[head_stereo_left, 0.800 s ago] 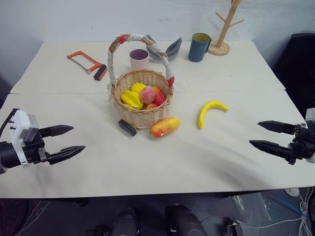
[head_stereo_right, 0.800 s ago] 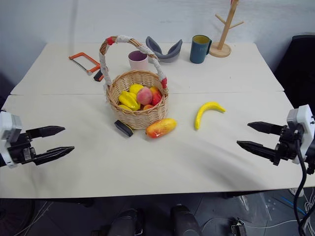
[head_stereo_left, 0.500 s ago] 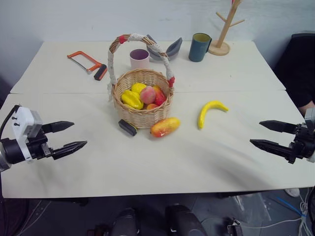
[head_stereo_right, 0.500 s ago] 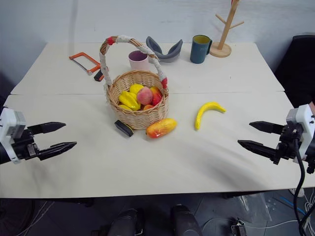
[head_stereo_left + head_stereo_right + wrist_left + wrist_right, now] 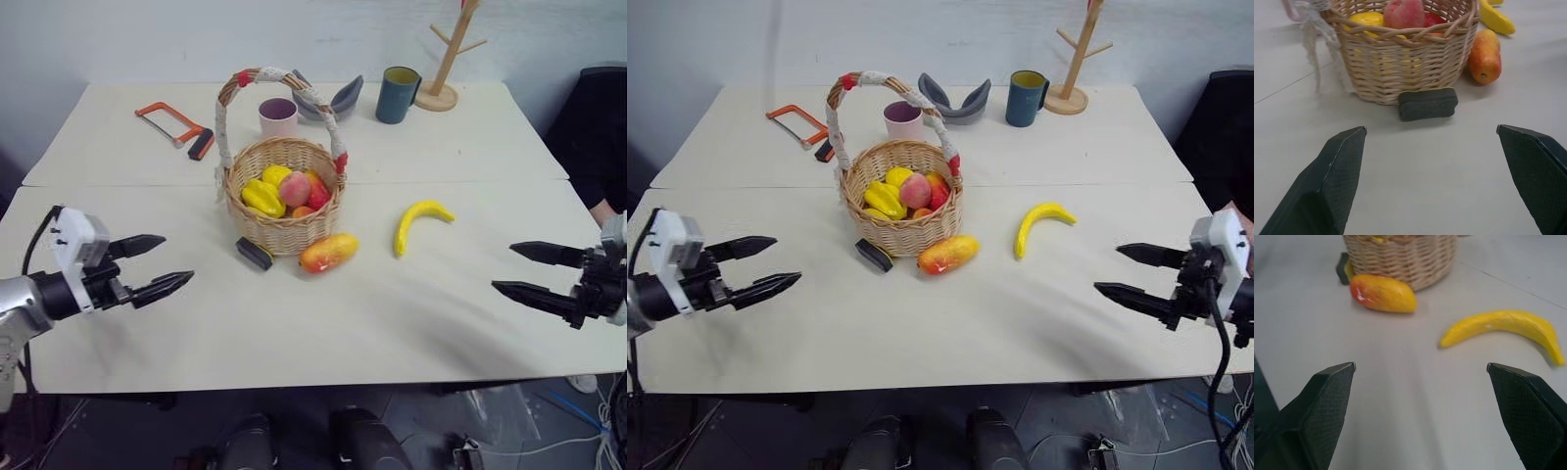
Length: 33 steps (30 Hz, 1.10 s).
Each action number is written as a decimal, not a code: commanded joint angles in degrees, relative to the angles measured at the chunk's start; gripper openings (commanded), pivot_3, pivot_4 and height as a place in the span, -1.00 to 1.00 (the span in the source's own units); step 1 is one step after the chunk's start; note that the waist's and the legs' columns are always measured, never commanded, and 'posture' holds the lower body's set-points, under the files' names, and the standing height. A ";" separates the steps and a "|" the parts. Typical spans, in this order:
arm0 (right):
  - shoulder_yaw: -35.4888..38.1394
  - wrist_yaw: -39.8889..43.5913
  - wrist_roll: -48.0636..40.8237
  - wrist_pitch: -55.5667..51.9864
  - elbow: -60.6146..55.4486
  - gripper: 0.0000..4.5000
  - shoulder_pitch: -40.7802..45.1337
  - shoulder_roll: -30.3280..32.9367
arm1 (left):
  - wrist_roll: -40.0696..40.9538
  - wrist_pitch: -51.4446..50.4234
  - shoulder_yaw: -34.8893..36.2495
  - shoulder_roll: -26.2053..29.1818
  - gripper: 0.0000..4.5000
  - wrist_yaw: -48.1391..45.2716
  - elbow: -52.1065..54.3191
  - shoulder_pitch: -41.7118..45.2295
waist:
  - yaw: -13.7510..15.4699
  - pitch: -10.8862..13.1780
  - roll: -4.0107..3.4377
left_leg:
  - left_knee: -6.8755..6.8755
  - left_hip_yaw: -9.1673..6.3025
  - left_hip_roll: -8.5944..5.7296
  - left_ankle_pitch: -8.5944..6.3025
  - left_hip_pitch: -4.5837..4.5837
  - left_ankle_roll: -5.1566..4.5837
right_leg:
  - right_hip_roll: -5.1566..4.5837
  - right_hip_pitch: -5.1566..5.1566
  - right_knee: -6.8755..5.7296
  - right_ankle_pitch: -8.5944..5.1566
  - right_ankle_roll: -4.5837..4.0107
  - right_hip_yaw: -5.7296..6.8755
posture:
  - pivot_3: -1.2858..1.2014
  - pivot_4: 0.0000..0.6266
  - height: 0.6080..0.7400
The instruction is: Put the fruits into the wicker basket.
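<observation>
Layout on the desk

The round tan wicker basket stood mid-desk with several fruits inside; the small black block lay against its front left, the orange-red oval mango against its front right, the curved yellow banana further right, apart. Behind the basket stood a pink cup; an orange-framed hacksaw lay to the rear left.

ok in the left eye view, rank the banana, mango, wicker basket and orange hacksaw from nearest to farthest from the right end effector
Measured from the right end effector, at the table's right edge:
1. Banana, lying on the table right of the basket.
2. Mango, against the basket's front.
3. Wicker basket, mid-table.
4. Orange hacksaw, at the far left.
</observation>
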<state>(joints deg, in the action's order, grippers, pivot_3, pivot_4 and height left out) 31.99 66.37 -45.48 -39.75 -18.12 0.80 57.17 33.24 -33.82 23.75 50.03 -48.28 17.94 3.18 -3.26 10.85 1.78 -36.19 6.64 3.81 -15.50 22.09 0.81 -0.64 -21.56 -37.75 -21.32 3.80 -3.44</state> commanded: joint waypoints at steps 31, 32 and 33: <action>-2.37 -22.94 -25.07 -7.79 -24.05 0.97 7.76 2.61 | -21.07 7.33 -24.79 -25.70 1.00 18.07 -19.67 20.00 | 1.29 -0.01 0.07 | -0.38 -0.06 -0.03 0.08 0.12 -0.09 | 0.02 0.04 -0.08 0.11 0.20 -0.01 | 0.03 -0.52 1.00; -2.54 -23.08 -25.01 -7.66 -24.06 0.97 7.73 2.60 | -21.16 7.45 -24.81 -25.84 1.00 18.09 -19.76 20.02 | 1.34 -0.01 0.07 | -0.39 -0.06 -0.03 0.08 0.12 -0.09 | 0.02 0.04 -0.09 0.12 0.21 -0.02 | 0.03 -0.52 1.00; -2.53 -23.10 -24.99 -7.57 -24.07 0.97 7.60 2.60 | -21.22 7.54 -24.84 -25.96 1.00 18.13 -19.74 19.98 | 1.40 -0.01 0.07 | -0.40 -0.06 -0.02 0.08 0.12 -0.09 | 0.02 0.04 -0.10 0.12 0.21 -0.02 | 0.03 -0.52 1.00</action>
<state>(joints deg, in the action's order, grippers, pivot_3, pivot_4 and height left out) 28.97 43.49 -69.68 -48.67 -40.69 8.42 59.99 12.67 -27.17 -1.22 24.36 -30.50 -2.46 22.57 -1.86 10.84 1.85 -36.60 6.58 3.78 -15.42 22.21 0.72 -0.62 -21.52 -37.86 -21.21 4.01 -3.46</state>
